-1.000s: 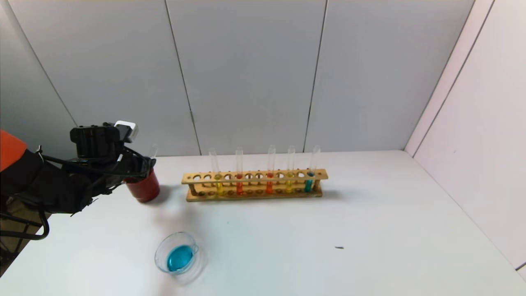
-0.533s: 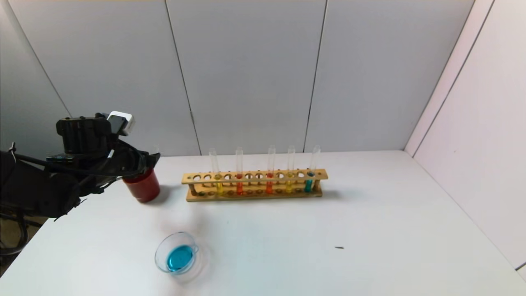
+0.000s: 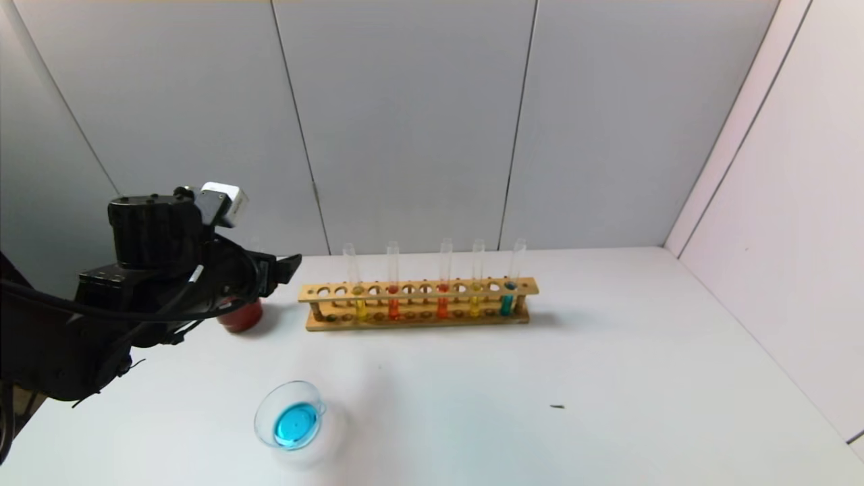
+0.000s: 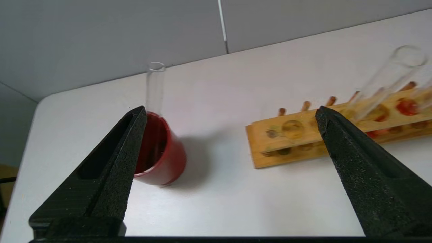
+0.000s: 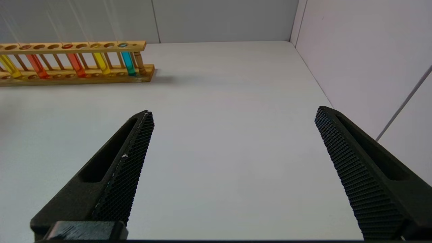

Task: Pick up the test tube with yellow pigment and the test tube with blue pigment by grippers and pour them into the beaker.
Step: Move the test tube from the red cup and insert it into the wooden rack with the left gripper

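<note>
Head camera looks down across the table; both low wrist cameras share its wooden rack (image 3: 418, 304).

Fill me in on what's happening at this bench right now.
The left gripper hangs open and empty above the red cup, where an empty test tube stands. The beaker holds blue liquid. The wooden rack holds yellow tubes such as the test tube with yellow pigment, orange-red ones and the test tube with blue pigment. The right gripper hovers open over bare table.

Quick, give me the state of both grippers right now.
Left gripper: open, holding nothing, above the table between the red cup and the wooden rack.
Right gripper: open, holding nothing, over bare table.
</note>
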